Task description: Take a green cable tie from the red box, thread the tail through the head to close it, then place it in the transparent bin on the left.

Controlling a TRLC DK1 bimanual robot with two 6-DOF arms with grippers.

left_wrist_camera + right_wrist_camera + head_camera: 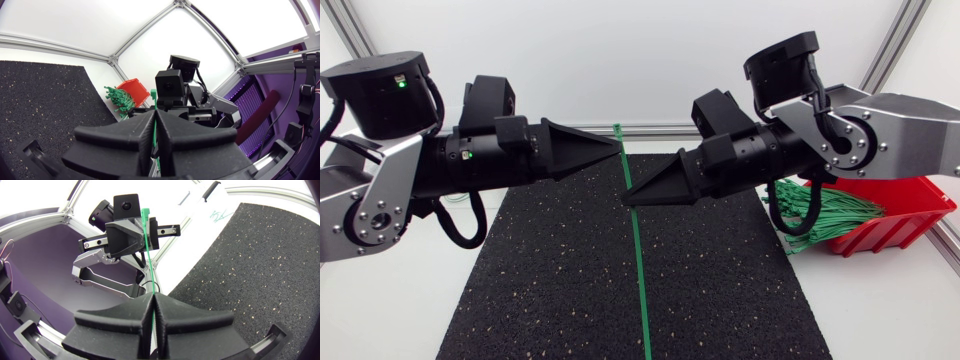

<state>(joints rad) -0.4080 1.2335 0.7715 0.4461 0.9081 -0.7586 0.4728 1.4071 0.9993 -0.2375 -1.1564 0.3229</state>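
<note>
Above the black mat [540, 280], the left gripper [618, 147] and right gripper [626, 197] are both clamping one green cable tie [638, 260], its lower end running out of view. The right arm is partly hiding the red box [905, 225].

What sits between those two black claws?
Just a short stretch of the green cable tie, pinched by the left claw and right claw; the head view shows it.

The left gripper [156, 114] has its fingers [125, 136] closed on a green cable tie [153, 95], red box [136, 89] beyond.
</note>
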